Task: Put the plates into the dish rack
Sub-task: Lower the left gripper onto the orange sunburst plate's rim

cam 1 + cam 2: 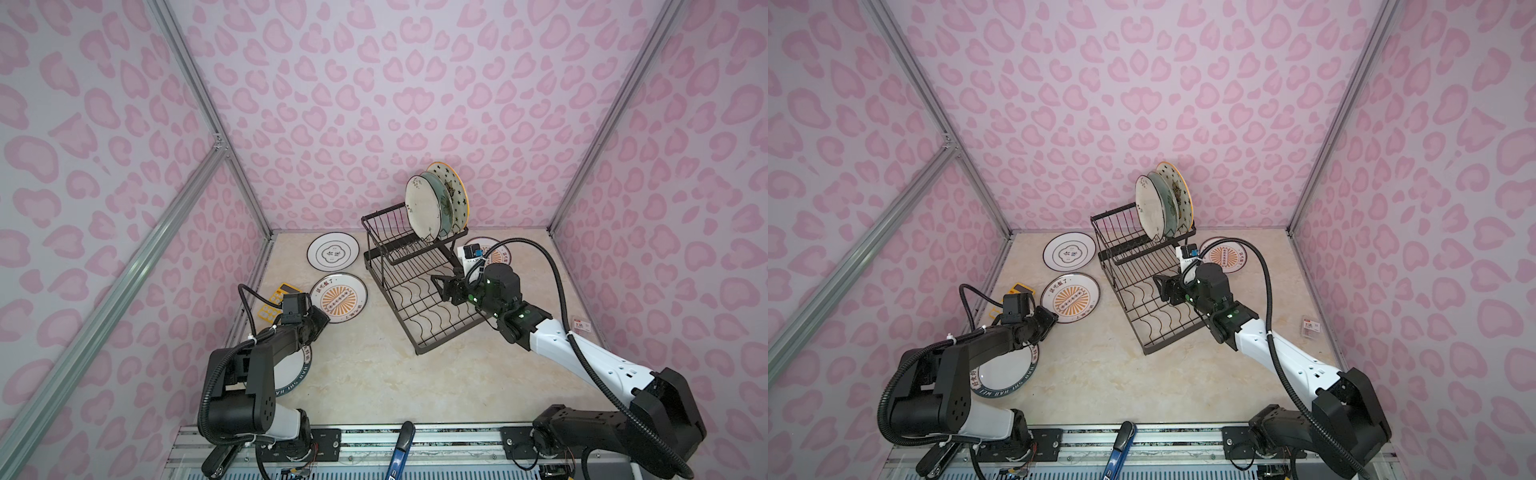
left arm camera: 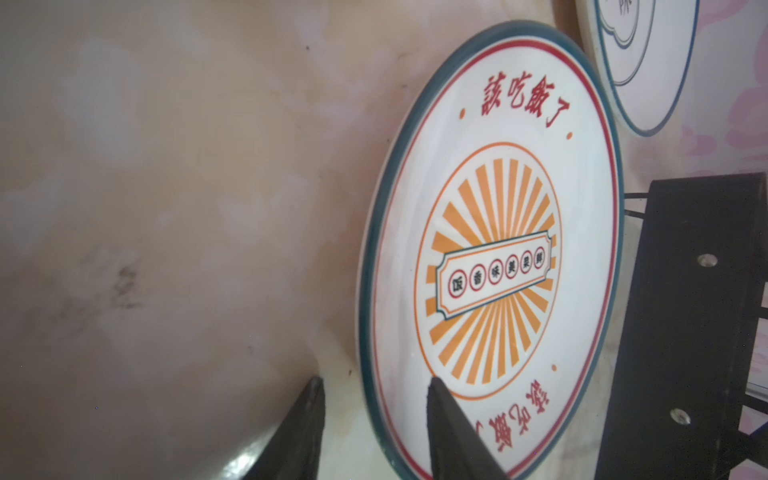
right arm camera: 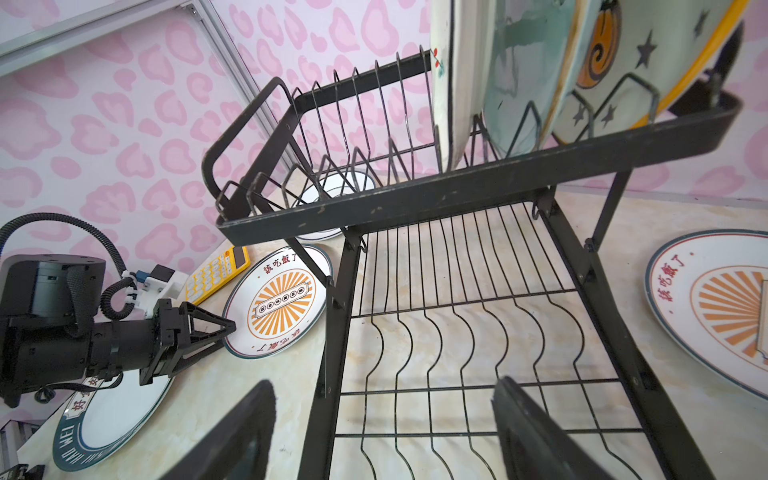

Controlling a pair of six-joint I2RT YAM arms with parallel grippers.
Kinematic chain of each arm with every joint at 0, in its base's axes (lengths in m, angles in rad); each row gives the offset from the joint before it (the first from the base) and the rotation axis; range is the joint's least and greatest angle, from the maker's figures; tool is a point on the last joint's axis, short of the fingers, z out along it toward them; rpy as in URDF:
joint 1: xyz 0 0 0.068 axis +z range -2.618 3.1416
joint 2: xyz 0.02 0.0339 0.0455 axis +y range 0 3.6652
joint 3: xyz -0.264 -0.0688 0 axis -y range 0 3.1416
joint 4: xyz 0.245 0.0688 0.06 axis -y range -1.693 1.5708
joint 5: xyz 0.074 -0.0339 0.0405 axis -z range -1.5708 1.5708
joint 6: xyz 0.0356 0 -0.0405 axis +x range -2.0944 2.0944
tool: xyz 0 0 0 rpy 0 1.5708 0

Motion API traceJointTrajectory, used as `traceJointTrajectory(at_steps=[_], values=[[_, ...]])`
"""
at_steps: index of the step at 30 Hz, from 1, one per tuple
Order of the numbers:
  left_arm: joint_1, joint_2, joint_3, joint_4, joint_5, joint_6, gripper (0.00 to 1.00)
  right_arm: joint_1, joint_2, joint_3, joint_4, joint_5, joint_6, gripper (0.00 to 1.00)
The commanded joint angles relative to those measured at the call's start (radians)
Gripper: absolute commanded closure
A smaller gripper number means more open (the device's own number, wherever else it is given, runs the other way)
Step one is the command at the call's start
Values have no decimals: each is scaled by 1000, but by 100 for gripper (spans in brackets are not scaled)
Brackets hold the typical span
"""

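Overhead, lilac walls (image 1: 374, 104) blotched with pink close the cell on three sides, braced by aluminium posts (image 1: 199, 91). They enclose a cream, marble-patterned counter (image 1: 415, 382).

The black wire dish rack (image 1: 388, 299) stands at an angle in the far middle of the counter. Three plates stand on edge in its raised basket: a cream floral plate (image 1: 422, 208), a pale blue plate (image 1: 440, 199) and a starred yellow-rimmed plate (image 1: 455, 187). The wavy lower tray holds no plate.

Four plates lie flat on the counter. A white black-ringed plate (image 1: 333, 249) and an orange sunburst plate (image 1: 338, 297) lie left of the rack. A second sunburst plate (image 1: 1223, 254) lies behind the rack on the right, and a green-rimmed lettered plate (image 1: 1000, 374) lies partly under the left arm.

The left claw (image 2: 376, 380) sits at the near edge of the first sunburst plate. Its fingers are apart and straddle the rim without pinching it. The right claw (image 3: 384, 384) hangs spread wide above the lower tray, holding nothing.

A yellow calculator (image 1: 276, 299) lies by the left wall, and a small packet (image 1: 581, 324) lies by the right wall.
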Motion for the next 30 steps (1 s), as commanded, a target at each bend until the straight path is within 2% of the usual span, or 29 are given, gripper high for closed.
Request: traceJointTrajectory(at_steps=[1,11,14,30], values=[[-1,11,8,32,-23,-17,59,-4,-4,-7,19,-5,-8,19],[-2,43,18,44,-35,-38,63,-10,-9,-15,23,-10,-8,19],[-2,56,19,54,-33,-47,71,-12,-10,-17,23,-11,-8,19],[-4,82,26,70,-31,-54,95,-13,-24,-28,24,-11,-8,19]])
